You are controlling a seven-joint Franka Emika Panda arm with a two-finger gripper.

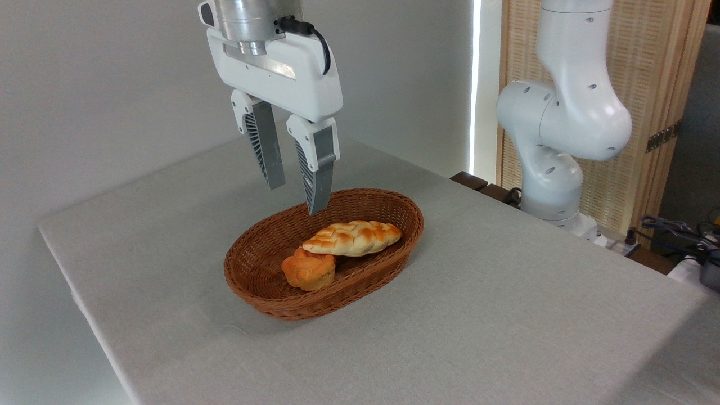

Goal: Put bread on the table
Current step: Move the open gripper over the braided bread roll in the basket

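The bread (353, 237), a long braided loaf with browned knots, lies inside the brown wicker basket (264, 289), resting partly on a small round orange bun (308, 271). The basket stands on the table (506, 315), which is covered in light grey cloth. My gripper (296, 199) hangs open above the basket's far left side, up and to the left of the bread. Its fingers (318, 169) point down and hold nothing. A clear gap separates the fingertips from the loaf.
The white robot arm base (554, 163) rises at the table's far right edge, with cables (669, 228) beside it. A wooden slatted screen (647, 84) stands behind. Grey cloth surrounds the basket on all sides, with the table's left edge (84, 304) near.
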